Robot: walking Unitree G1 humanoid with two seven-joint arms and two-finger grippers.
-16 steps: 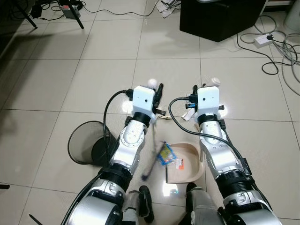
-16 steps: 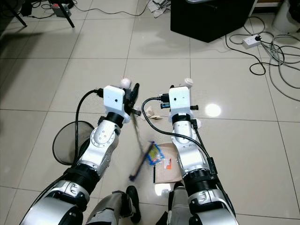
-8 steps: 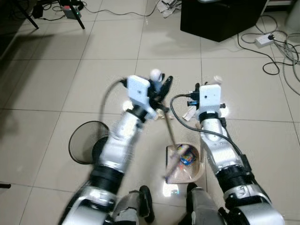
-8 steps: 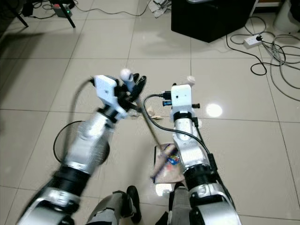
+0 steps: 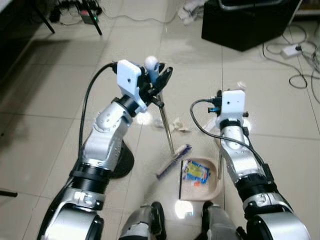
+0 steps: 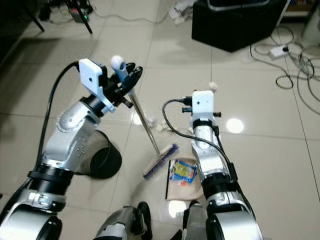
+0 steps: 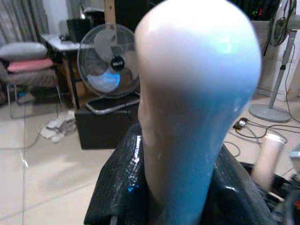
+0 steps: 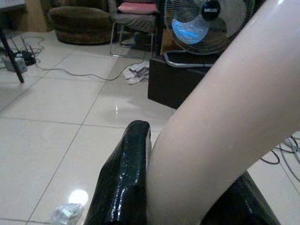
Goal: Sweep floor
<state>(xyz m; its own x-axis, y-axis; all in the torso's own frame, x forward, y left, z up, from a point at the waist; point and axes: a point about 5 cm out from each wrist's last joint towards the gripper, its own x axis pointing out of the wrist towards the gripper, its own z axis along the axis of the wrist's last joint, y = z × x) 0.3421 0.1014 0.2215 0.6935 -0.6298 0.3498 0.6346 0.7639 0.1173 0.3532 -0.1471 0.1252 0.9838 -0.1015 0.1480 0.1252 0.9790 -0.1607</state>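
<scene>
Left hand [image 6: 129,76] raised, clamped on broom [image 6: 148,127] handle top. Broom long axis slants down toward robot's right; bristle head on floor [image 6: 260,150] just beside dustpan [image 6: 186,189]. Right hand [image 8: 187,187] gripping beige dustpan handle. Colourful wrapper [image 6: 182,171] lies in dustpan. Black bin [image 6: 102,161] under left arm.

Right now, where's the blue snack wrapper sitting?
In the head views the blue snack wrapper lies inside the beige dustpan on the floor beside the right arm, just right of the broom head.
</scene>
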